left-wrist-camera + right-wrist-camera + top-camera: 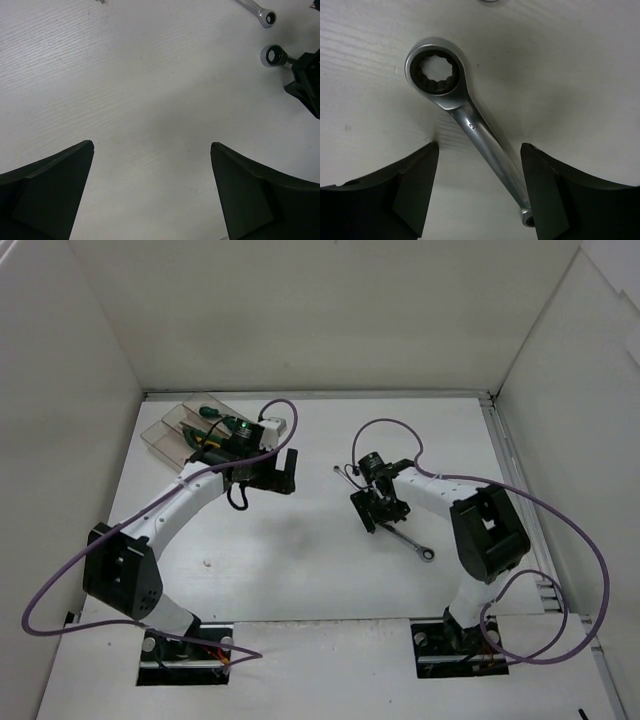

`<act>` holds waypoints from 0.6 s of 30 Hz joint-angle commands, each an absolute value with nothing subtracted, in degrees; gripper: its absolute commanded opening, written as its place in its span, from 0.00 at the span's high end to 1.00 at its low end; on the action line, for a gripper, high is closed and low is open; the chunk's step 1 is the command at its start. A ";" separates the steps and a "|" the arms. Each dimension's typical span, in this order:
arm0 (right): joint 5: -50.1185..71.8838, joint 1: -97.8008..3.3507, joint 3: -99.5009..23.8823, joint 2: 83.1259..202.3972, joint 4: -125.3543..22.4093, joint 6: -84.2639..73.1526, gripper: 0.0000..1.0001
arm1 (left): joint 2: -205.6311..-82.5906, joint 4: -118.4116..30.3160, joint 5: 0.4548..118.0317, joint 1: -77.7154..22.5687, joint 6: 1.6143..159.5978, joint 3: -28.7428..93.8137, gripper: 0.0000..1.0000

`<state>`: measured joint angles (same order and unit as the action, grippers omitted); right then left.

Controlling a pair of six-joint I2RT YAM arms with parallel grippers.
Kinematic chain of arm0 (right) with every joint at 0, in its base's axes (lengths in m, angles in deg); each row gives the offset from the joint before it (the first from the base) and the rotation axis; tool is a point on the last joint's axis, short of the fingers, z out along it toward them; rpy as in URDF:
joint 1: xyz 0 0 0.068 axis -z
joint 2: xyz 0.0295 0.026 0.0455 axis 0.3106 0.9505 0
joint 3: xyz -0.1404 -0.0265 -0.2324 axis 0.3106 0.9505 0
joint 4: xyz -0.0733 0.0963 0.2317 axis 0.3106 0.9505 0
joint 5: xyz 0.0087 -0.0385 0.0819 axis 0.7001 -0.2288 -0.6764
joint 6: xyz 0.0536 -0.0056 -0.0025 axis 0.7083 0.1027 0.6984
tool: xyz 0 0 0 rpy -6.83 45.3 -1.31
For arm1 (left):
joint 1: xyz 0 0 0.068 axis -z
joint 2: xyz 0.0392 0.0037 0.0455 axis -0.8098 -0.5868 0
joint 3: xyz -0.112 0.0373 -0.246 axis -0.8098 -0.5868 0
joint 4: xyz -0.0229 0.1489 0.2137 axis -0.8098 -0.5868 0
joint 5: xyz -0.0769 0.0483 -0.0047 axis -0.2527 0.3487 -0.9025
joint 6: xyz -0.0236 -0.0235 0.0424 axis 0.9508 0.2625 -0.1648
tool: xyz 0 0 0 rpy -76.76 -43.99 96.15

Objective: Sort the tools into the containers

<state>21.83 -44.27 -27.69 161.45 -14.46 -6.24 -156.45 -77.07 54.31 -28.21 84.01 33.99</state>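
Note:
Three joined clear bins (165,435) stand at the far left, partly under my left arm. A green-handled screwdriver (211,416) lies in them. My left gripper (287,472) is open and empty over bare table (152,144). My right gripper (373,515) is open and low over a silver wrench (470,117). The wrench lies flat on the table, its shaft running between the two fingers and its ring end ahead of them. In the top view a wrench shaft (408,540) runs out from under that gripper. A second wrench tip (341,473) shows to its left. Green-and-yellow-handled pliers are in the bins.
White walls close in the table on the left, the back and the right. Purple cables loop over both arms. The left wrist view shows two wrench ring ends (268,17) (272,55) and the black right gripper (306,80) at the right edge.

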 commanded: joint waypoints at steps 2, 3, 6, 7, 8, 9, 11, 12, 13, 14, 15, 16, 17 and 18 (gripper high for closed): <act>21.34 -43.68 -31.52 165.21 -14.54 -7.97 0.38 | -152.03 -74.89 55.02 -28.15 83.17 33.67 0.00; 21.16 -43.59 -31.69 166.00 -14.54 -8.32 0.40 | -151.85 -74.80 55.02 -28.15 83.26 33.06 0.00; 20.55 -43.59 -32.57 168.72 -14.54 -9.11 0.56 | -150.97 -74.80 55.11 -28.15 83.44 32.26 0.00; 20.46 -43.59 -33.10 170.04 -14.54 -9.47 0.62 | -150.45 -74.89 55.20 -28.75 83.35 32.17 0.00; 20.72 -44.02 -33.45 170.31 -14.54 -9.47 0.74 | -150.27 -75.24 55.55 -28.76 83.44 32.09 0.00; 20.46 -44.90 -33.72 170.40 -14.63 -10.34 0.78 | -150.01 -75.42 55.64 -29.89 83.53 32.00 0.00; 18.88 -45.95 -35.73 171.28 -14.63 -10.87 0.89 | -149.30 -76.47 55.81 -31.48 84.14 32.00 0.00; 18.88 -46.92 -36.70 172.15 -14.54 -10.70 0.92 | -149.04 -76.82 55.81 -33.05 84.40 31.82 0.00; 18.96 -47.62 -38.71 172.51 -14.54 -10.61 0.99 | -148.51 -77.09 55.99 -33.85 84.58 31.65 0.00; 16.79 -48.85 -39.95 172.95 -14.63 -10.35 1.00 | -148.25 -77.00 55.82 -34.55 84.76 31.21 0.00; 16.07 -49.47 -41.26 173.73 -14.54 -10.17 1.00 | -147.46 -77.00 55.55 -35.26 84.85 31.03 0.00; 15.28 -49.82 -43.89 174.44 -14.45 -10.09 1.00 | -147.19 -77.00 55.03 -35.87 85.11 30.86 0.00; 15.10 -50.78 -45.31 174.88 -14.54 -10.00 1.00 | -147.02 -76.83 54.94 -36.66 85.28 30.42 0.00; 15.18 -51.14 -46.45 175.84 -14.54 -10.17 1.00 | -146.67 -76.83 54.76 -36.67 85.37 30.24 0.00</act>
<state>18.73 -48.73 -42.23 174.19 -11.91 -10.26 -149.70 -77.64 55.14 -35.92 84.58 29.84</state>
